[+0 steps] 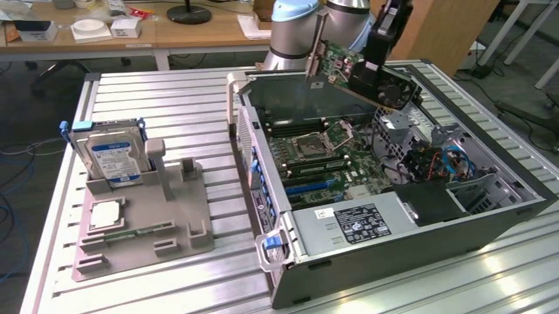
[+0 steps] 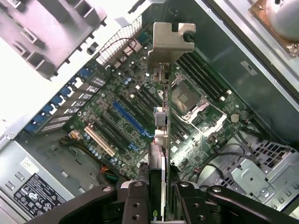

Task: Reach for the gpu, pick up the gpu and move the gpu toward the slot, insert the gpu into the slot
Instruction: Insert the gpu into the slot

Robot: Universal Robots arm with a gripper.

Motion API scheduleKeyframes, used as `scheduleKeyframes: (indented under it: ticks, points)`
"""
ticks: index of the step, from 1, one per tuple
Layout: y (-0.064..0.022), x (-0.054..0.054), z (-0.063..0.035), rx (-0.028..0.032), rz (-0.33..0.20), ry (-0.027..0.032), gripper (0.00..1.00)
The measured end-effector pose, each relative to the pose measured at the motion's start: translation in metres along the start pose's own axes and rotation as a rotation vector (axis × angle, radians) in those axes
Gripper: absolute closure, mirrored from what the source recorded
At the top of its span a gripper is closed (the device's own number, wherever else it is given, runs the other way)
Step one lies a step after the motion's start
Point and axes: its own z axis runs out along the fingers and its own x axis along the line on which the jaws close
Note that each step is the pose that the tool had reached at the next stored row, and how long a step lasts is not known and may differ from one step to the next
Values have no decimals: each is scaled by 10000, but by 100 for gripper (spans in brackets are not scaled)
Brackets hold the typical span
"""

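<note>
The gpu (image 1: 362, 78), a dark card with a round black fan and a silver end bracket, hangs tilted in the air above the open computer case (image 1: 384, 190). My gripper (image 1: 378, 60) is shut on its upper edge. In the wrist view the gpu (image 2: 163, 116) runs edge-on away from my gripper (image 2: 160, 198), its silver bracket (image 2: 169, 44) at the far end. Below it lies the green motherboard (image 2: 131, 121) with a long blue slot (image 2: 132, 120) and black slots beside it. The card is well above the board, touching no slot.
A grey fixture (image 1: 144, 216) on the slatted metal table holds a silver hard drive (image 1: 112, 157) with a blue-white label, upright. Inside the case are a power supply (image 1: 362, 222), a CPU socket (image 1: 313, 142) and cables (image 1: 454, 163). Desks stand behind.
</note>
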Motion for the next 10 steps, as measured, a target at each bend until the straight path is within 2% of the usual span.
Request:
scheduleKeyframes:
  ticks: [7,9,10]
  points:
    - [1,1,1,-12,-959,22,74]
    - [0,1,4,-26,-2071,50,74]
    - [0,1,4,-27,-2186,52,74]
